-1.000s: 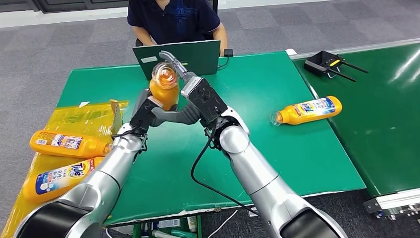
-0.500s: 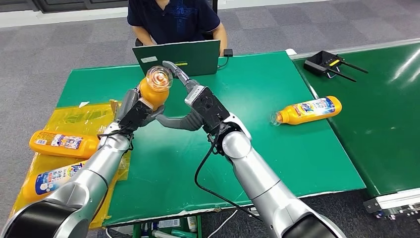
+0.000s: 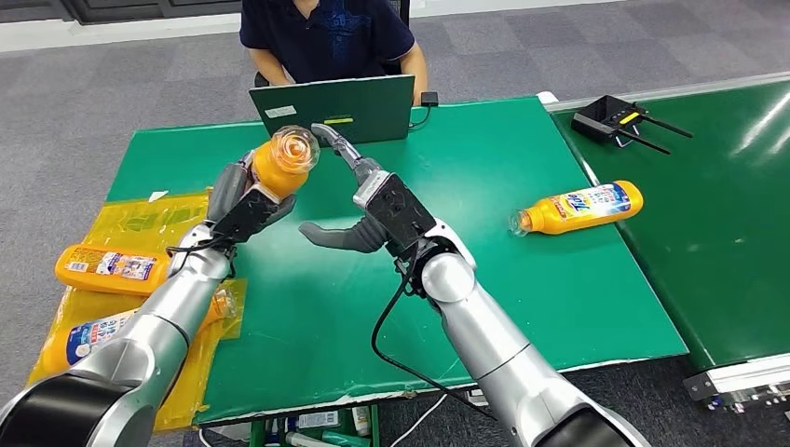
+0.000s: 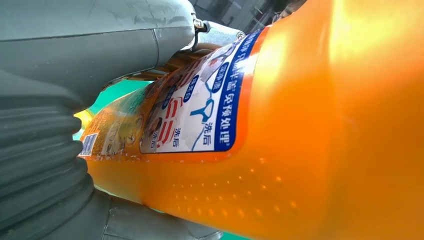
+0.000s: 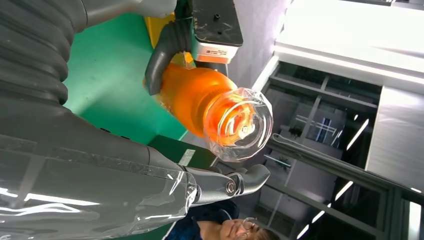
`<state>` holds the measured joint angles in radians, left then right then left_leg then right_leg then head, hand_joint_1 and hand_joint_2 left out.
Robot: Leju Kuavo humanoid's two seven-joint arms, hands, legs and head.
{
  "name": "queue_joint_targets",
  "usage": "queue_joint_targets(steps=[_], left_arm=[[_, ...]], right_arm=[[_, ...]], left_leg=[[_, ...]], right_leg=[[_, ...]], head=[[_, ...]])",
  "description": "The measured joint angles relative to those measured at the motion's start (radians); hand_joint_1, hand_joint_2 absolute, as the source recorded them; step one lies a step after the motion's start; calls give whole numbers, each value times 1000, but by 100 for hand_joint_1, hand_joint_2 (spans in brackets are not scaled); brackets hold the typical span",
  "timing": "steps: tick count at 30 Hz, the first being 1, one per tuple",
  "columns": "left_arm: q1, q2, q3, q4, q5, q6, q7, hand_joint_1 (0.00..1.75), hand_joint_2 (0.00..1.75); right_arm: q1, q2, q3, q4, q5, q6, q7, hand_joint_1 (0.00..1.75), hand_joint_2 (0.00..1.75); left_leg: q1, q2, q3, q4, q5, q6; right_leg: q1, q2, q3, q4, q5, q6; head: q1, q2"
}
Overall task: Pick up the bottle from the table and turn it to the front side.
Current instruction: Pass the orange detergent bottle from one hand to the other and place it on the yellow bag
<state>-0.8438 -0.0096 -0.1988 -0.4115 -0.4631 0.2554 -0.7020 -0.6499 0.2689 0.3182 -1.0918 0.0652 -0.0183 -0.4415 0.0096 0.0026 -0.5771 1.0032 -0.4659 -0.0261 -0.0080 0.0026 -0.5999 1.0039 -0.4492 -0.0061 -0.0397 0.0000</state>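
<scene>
Both arms are polished silver tubes ending in black wrist blocks. Behind the fingers of each hand, left hand [image 3: 244, 200] and right hand [image 3: 359, 200], sits a grey ribbed cover; a black cable [image 3: 396, 326] trails from the right wrist.

Grey carpet floor [image 3: 112, 84], green table [image 3: 522, 307], green side table [image 3: 727, 242]

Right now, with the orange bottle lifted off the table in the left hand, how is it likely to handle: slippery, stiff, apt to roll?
The orange bottle looks glossy with a smooth label, so it may slip in the left hand. Its body shows no denting under the fingers, so it is probably fairly stiff. Its rounded shape, like the bottle lying on the table, suggests it could roll if set down sideways.
</scene>
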Motion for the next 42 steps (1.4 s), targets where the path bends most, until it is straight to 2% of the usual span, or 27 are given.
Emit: queue_joint_targets(steps=[12, 18, 26, 33, 42], left_arm=[[-54, 65, 19, -78, -123, 8, 2, 175, 175], [-97, 91, 19, -106, -208, 12, 35, 175, 175], [-120, 108, 19, -113, -254, 22, 56, 175, 175], [-120, 124, 19, -112, -353, 64, 112, 175, 175], [-120, 132, 19, -110, -374, 70, 123, 175, 175]], right_arm=[[27, -11, 0, 5, -6, 17, -34, 0, 175], [30, -13, -12, 13, -6, 18, -35, 0, 175], [34, -19, -15, 17, -6, 19, -35, 0, 175], [42, -25, -15, 17, -3, 19, -35, 0, 175], [44, -29, -15, 17, -2, 20, -35, 0, 175]], left_leg=[[0, 0, 0, 0, 0, 0], [0, 0, 0, 0, 0, 0], [0, 0, 0, 0, 0, 0], [0, 0, 0, 0, 0, 0], [0, 0, 0, 0, 0, 0]], right_leg=[[0, 0, 0, 0, 0, 0], [1, 0, 0, 0, 0, 0], [0, 0, 0, 0, 0, 0], [1, 0, 0, 0, 0, 0], [1, 0, 0, 0, 0, 0]], head=[[0, 0], [0, 0], [0, 0], [0, 0], [0, 0]])
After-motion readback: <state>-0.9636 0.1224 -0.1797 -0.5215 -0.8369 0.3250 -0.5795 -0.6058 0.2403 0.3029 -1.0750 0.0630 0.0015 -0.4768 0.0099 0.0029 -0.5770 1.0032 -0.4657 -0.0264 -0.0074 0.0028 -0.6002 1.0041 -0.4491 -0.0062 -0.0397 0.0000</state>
